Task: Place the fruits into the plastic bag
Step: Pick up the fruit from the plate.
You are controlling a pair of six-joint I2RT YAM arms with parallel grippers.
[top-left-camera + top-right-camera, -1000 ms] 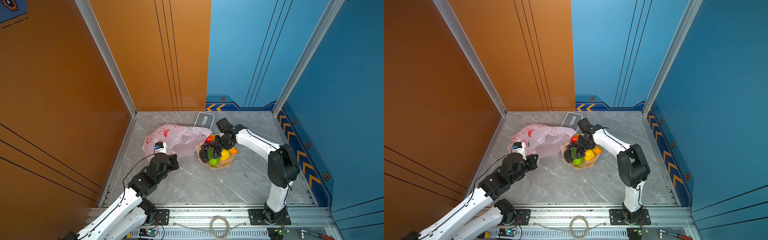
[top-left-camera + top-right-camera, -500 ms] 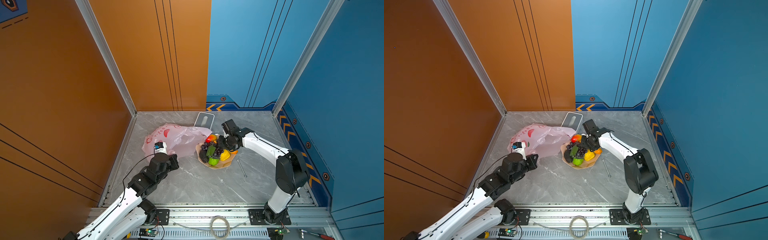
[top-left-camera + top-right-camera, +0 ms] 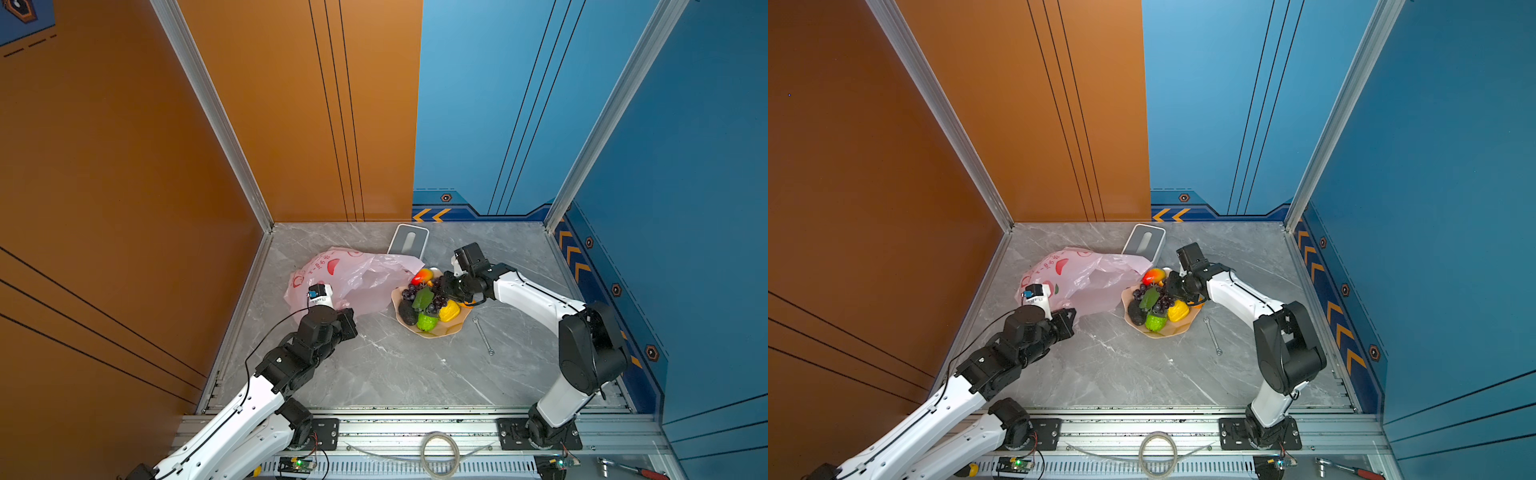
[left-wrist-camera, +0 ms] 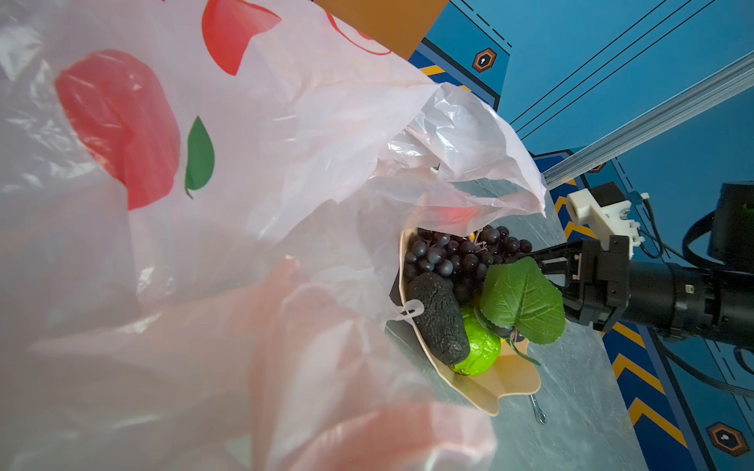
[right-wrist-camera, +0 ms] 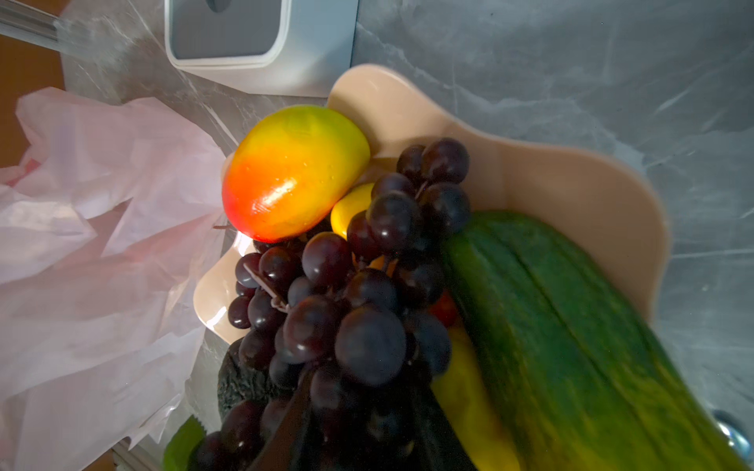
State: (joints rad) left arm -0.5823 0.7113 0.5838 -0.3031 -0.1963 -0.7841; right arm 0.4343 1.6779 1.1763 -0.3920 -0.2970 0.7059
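While crumpled, the pink plastic bag (image 3: 361,278) seems translucent.

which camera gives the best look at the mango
The right wrist view: the mango is large and clear, unobstructed, on the plate beside the grapes. In both top views it is a small red-orange spot at the plate's far edge, by the plastic bag. In the left wrist view the plastic bag hides it almost entirely.

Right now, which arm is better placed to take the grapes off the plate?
The right arm. The right pincer is at the grapes on the plate, its jaws apart at the bunch. The left pincer is shut on the edge of the bag, away from the plate.
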